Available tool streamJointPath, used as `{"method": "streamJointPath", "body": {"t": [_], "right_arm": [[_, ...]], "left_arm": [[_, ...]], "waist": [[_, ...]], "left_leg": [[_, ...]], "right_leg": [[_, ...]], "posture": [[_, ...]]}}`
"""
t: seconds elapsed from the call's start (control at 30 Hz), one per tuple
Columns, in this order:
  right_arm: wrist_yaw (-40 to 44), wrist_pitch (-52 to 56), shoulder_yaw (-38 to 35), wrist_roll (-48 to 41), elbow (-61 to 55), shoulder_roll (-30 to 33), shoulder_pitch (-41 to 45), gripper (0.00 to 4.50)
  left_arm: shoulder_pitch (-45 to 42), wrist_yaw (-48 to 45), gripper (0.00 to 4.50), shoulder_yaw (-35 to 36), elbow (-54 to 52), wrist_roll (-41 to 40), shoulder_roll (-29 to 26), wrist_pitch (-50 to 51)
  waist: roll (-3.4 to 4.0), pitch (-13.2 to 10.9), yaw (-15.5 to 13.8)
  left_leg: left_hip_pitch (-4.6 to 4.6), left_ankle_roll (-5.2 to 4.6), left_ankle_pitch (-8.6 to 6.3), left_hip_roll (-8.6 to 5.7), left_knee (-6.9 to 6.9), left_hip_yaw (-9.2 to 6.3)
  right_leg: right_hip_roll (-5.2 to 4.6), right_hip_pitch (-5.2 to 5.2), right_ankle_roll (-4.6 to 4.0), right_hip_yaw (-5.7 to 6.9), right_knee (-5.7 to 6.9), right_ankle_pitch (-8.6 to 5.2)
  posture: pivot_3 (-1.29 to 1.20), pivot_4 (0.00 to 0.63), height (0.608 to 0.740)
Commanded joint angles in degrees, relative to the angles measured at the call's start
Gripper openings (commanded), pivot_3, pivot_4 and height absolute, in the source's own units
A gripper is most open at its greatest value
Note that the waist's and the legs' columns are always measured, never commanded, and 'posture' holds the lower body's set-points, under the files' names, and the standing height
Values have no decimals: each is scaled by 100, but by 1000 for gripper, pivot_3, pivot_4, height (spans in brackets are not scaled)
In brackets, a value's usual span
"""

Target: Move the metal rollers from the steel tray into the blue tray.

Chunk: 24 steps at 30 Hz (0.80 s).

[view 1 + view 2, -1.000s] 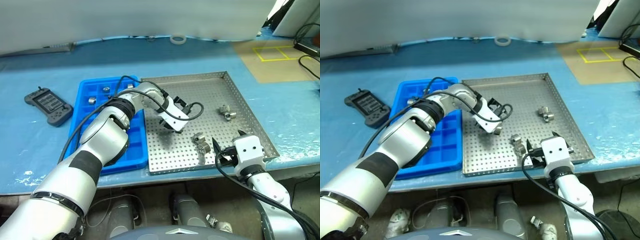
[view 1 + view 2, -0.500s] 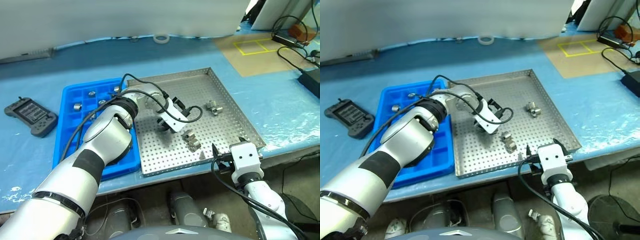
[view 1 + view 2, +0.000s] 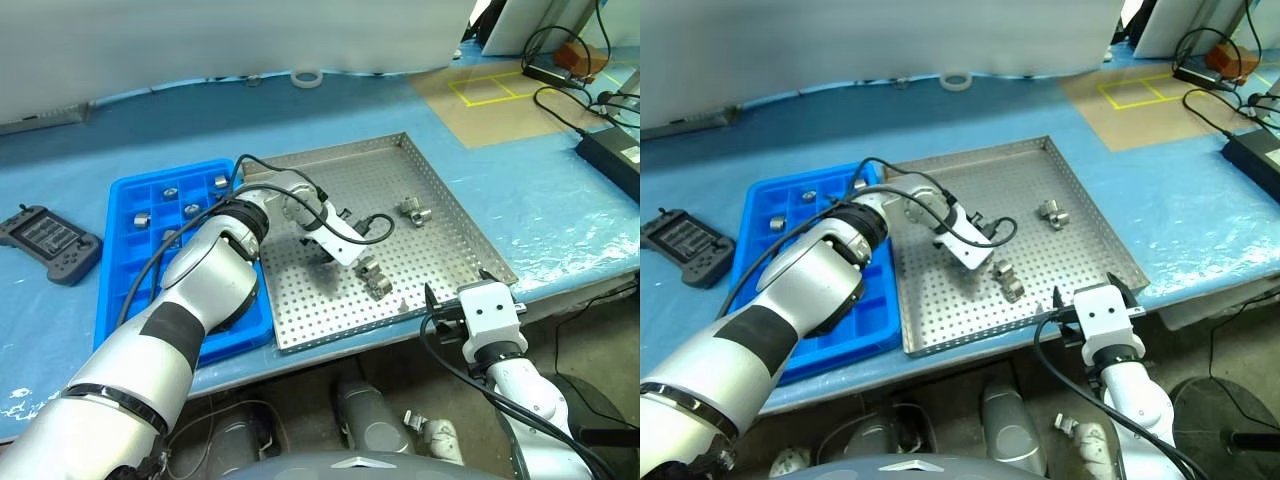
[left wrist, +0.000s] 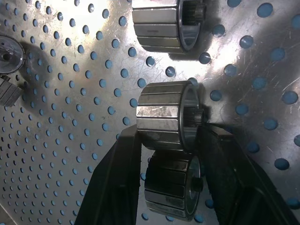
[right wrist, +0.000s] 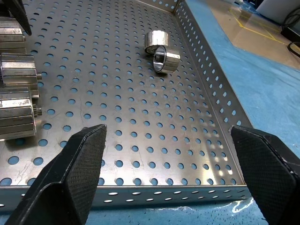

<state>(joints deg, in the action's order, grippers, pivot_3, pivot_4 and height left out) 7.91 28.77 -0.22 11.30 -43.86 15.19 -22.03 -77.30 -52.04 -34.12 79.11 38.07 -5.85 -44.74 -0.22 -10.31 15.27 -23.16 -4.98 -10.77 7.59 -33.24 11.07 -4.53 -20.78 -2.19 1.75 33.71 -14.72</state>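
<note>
Closing since the earlier frame, left gripper [image 4: 166, 140] now pinches one of the metal rollers [image 4: 165, 122] on steel tray [image 3: 455, 215]; lift next. Right gripper [image 5: 164, 154] spread wide.

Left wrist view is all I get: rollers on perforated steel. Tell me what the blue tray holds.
Observer: The blue tray lies beside the steel tray, on the robot's left. Several metal rollers already sit in its far compartments.
Operator: Report the right gripper.
Observer: The right gripper hangs open at the steel tray's near edge, holding nothing.
Operator: Name anything else on the table.
Observer: A white tape ring lies on the table sheet beyond the steel tray's far rim.
</note>
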Motion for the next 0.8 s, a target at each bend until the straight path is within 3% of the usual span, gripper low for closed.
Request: {"method": "streamJointPath", "body": {"t": [0.03,0.1,0.43,0.63,0.8], "right_arm": [[12,-78,53,98,-187,19,51,4500],[17,-68,64,108,-177,21,81,4500],[69,-136,86,155,-11,43,225,4500],[138,-342,-2,65,197,73,294,4500],[287,-477,-47,7,404,164,502,4500]], "left_arm": [[50,-549,1814,316,-46,-396,46,-41],[87,-638,1383,468,-66,-550,63,-5],[220,-756,1377,926,-141,-962,38,44],[122,-1279,1377,2223,-234,-2287,162,868],[162,-1066,1377,2586,-337,-2515,-172,1067]], "waist": [[0,0,5],[0,0,8],[0,0,23],[0,-1,18],[0,-1,34]], "left_leg": [[-1,-1,-1,0,0,0],[-1,-5,-3,0,0,0],[-3,-12,-6,-7,-6,0],[-7,-15,-8,-12,-7,0],[-5,-19,-10,-16,-8,0]], "right_leg": [[0,0,0,0,0,0],[-1,0,0,0,0,0],[-9,0,-1,2,2,2],[-15,-2,-2,3,4,2],[-19,-1,-2,3,5,2]], "posture": [[-640,150,740],[-637,150,740],[-615,150,740],[-579,150,740],[-538,150,740]]}}
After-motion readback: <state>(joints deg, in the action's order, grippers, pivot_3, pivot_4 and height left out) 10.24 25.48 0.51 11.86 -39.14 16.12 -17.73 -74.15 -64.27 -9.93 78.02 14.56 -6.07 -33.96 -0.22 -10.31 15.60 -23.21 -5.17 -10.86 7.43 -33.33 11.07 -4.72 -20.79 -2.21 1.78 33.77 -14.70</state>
